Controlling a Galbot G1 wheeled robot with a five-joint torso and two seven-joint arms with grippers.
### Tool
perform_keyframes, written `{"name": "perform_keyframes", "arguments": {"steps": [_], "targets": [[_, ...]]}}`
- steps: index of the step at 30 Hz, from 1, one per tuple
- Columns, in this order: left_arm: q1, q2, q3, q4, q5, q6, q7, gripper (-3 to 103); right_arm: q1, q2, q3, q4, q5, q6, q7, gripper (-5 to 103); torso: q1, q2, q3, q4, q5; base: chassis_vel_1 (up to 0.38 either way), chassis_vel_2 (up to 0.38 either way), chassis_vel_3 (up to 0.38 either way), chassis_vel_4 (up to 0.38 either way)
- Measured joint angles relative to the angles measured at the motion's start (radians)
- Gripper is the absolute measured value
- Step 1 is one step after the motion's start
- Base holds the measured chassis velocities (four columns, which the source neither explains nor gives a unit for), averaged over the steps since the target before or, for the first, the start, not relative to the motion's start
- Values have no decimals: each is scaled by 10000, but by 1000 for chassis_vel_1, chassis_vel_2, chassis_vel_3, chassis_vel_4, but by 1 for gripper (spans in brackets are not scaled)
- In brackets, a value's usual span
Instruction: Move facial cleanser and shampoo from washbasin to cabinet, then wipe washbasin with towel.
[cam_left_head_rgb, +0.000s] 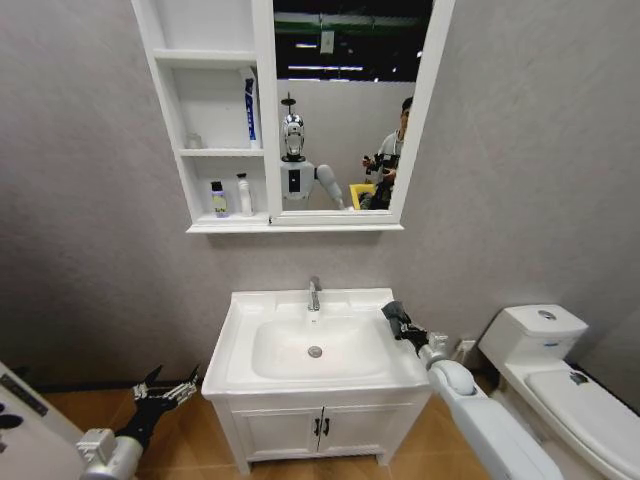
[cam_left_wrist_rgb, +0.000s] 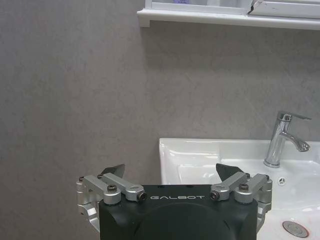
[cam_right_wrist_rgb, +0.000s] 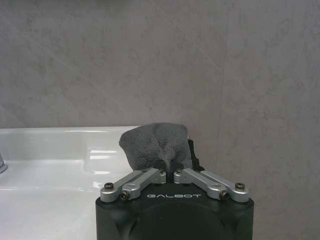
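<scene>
With the right gripper (cam_right_wrist_rgb: 172, 172) clamped on the small dark grey soft towel (cam_right_wrist_rgb: 156, 143) at the white ceramic washbasin's (cam_left_head_rgb: 240, 322) right rim, press flat and sweep inward; the open-fingered left gripper (cam_left_head_rgb: 168, 388) idles beside its left edge.

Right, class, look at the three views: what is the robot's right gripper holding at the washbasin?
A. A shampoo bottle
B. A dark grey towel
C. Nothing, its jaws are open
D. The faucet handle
B: in the right wrist view the right gripper has its jaws shut on the dark grey towel, at the right rim of the washbasin.
</scene>
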Motion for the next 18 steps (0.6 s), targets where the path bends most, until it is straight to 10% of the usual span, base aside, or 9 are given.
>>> {"name": "perform_keyframes", "arguments": {"steps": [10, 18], "targets": [[0, 0, 0, 0, 0, 0, 0, 100, 596, 436, -206, -1726, 503, 780, -1377, 30, 1, 0, 0, 0, 0, 0, 0, 0, 0], [0, 0, 0, 0, 0, 0, 0, 100, -435, 543, 469, -315, -627, 1033, 63, 57, 0, 1, 0, 0, -1, 0, 0, 0, 0]]}}
